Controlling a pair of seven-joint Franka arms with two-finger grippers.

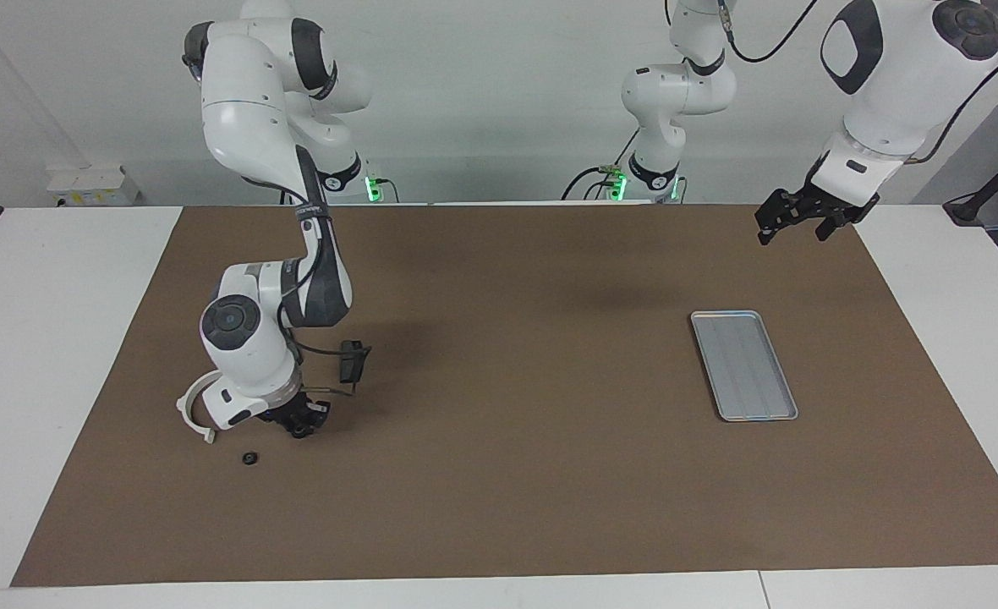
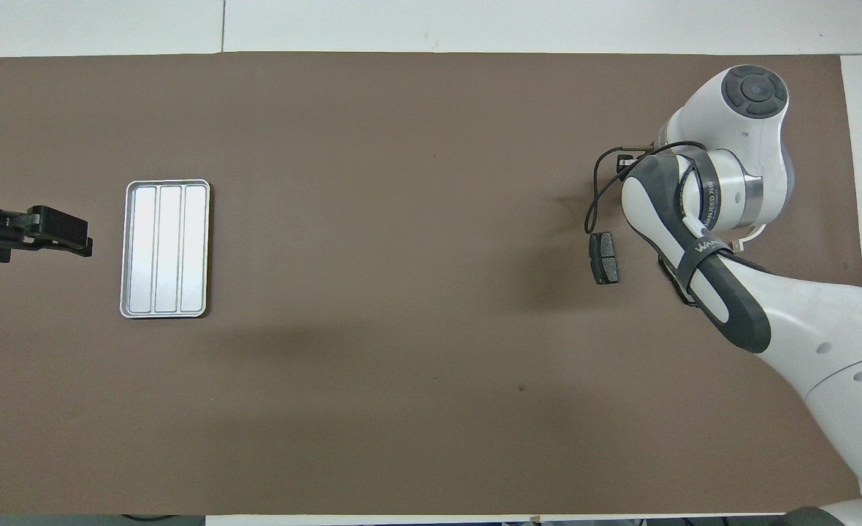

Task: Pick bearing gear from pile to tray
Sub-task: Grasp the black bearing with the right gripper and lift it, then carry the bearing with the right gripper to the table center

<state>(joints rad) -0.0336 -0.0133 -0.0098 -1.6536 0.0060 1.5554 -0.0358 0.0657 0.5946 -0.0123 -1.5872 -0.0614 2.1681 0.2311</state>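
Right hand point(image 1: 300, 425) is low in the scattered small parts; can't tell if it's gripped anything. A tiny black round piece point(image 1: 249, 459) could easily squirt away. Left hand point(image 1: 791, 222) waits open above the worktop near the flat silver metal tray point(image 1: 743, 365).

Two robot arms, each with one gripper: left gripper point(image 1: 791, 222), right gripper point(image 1: 300, 420). One silver tray point(image 1: 744, 364). One brown mat point(image 1: 516, 474). One white half-ring bracket point(image 1: 190, 406). One dark brake-pad plate point(image 2: 605, 257) in plain sight. One tiny black round piece point(image 1: 249, 459).
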